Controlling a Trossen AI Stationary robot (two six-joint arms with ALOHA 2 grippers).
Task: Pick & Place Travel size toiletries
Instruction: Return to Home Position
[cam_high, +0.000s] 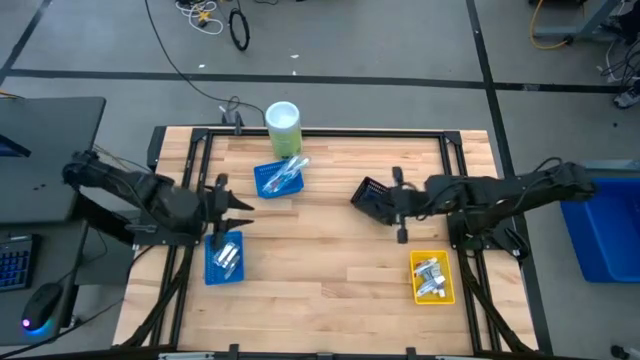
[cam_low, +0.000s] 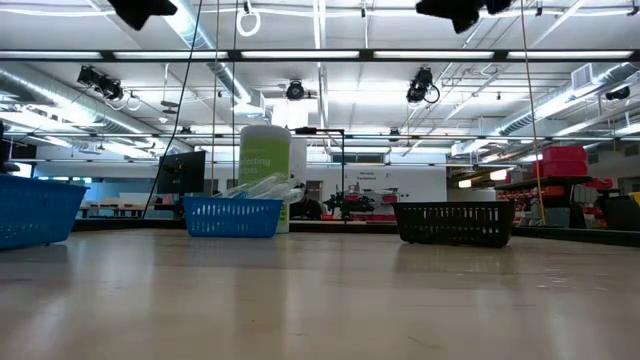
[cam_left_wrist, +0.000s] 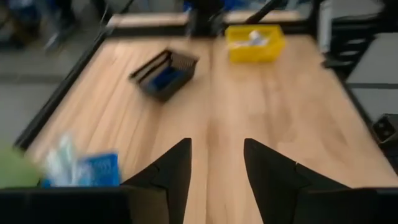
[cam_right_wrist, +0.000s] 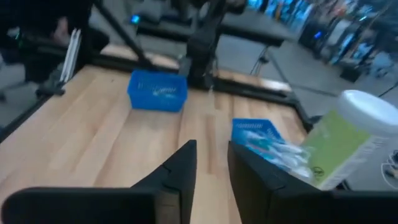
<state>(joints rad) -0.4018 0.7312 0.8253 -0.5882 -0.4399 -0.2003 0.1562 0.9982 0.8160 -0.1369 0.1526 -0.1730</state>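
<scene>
Travel size toiletries lie in trays. White tubes (cam_high: 228, 256) fill a blue tray (cam_high: 212, 270) at the table's left. Toothbrushes (cam_high: 290, 170) lie in a second blue tray (cam_high: 266, 183) near the far edge. More items (cam_high: 431, 276) are in a yellow tray (cam_high: 416, 290) at the right, and blue ones (cam_left_wrist: 164, 77) in a black tray (cam_high: 370, 196). My left gripper (cam_high: 238, 206) hangs open and empty above the table, just beyond the left blue tray. My right gripper (cam_high: 398, 207) is raised over the black tray, its fingers (cam_right_wrist: 186, 163) a little apart and empty.
A tall green-and-white cylinder (cam_high: 283, 122) stands at the far edge behind the toothbrush tray. Bare wood (cam_high: 330, 260) lies between the trays in the middle and near part of the table. A black frame (cam_high: 330, 132) runs around the table.
</scene>
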